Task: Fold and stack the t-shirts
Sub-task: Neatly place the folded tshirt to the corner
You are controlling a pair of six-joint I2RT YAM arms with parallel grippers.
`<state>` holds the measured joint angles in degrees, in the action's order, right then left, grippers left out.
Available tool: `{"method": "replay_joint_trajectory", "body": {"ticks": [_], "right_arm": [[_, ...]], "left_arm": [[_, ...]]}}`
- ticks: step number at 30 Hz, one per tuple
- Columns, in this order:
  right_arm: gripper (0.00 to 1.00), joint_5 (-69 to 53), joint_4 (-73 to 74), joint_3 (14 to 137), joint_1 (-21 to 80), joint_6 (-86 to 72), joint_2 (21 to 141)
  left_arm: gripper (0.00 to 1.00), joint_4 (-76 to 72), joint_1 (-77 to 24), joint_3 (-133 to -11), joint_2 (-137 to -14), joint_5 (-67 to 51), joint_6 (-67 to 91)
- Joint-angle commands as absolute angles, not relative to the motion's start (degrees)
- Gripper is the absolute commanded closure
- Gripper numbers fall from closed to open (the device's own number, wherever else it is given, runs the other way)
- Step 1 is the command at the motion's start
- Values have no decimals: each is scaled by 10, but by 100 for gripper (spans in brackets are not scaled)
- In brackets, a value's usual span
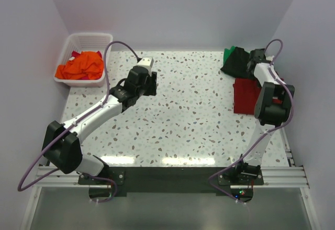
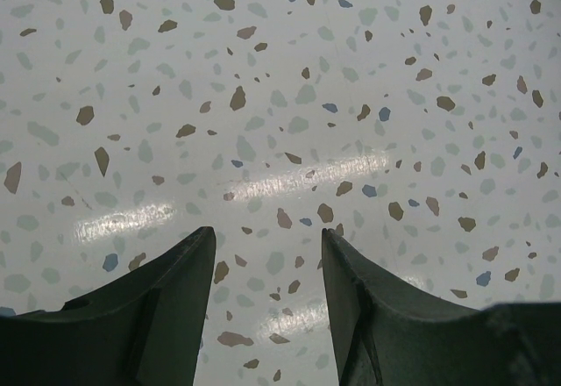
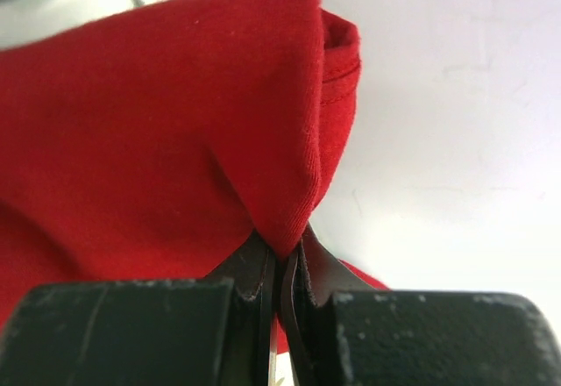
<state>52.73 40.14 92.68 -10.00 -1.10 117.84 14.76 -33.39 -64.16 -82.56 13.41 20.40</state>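
walls (image 1: 172,10): plain pale lilac; table (image 1: 183,125): white speckled terrazzo top; light: glare streaks near front edge

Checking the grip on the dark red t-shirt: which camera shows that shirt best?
The right wrist view: the dark red t-shirt fills the frame, a fold pinched in the shut right gripper. The top view shows it small, partly behind the right arm. The left wrist view shows none of it.
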Motion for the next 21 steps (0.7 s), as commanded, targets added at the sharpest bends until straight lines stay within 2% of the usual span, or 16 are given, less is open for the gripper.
{"method": "replay_joint_trajectory", "body": {"ticks": [1,3,4,7,11,16,21], "right_arm": [[74,594,448,984,-105,-68,1210],[55,585,461,988,-106,-88,1211],[42,564,457,983,-106,-91,1203],[28,557,450,978,-106,-92,1197],[27,555,456,980,-106,-106,1187],[34,509,463,969,-94,-118,1166],[30,435,401,882,-45,-117,1097]], "left_arm": [[43,137,-329,-663,-828,125,211],[43,138,-328,-662,-827,126,213],[43,139,-329,-661,-827,126,213],[43,141,-329,-659,-826,125,215],[43,138,-329,-657,-825,123,219],[43,135,-329,-654,-824,123,223],[43,134,-328,-653,-823,126,228]]}}
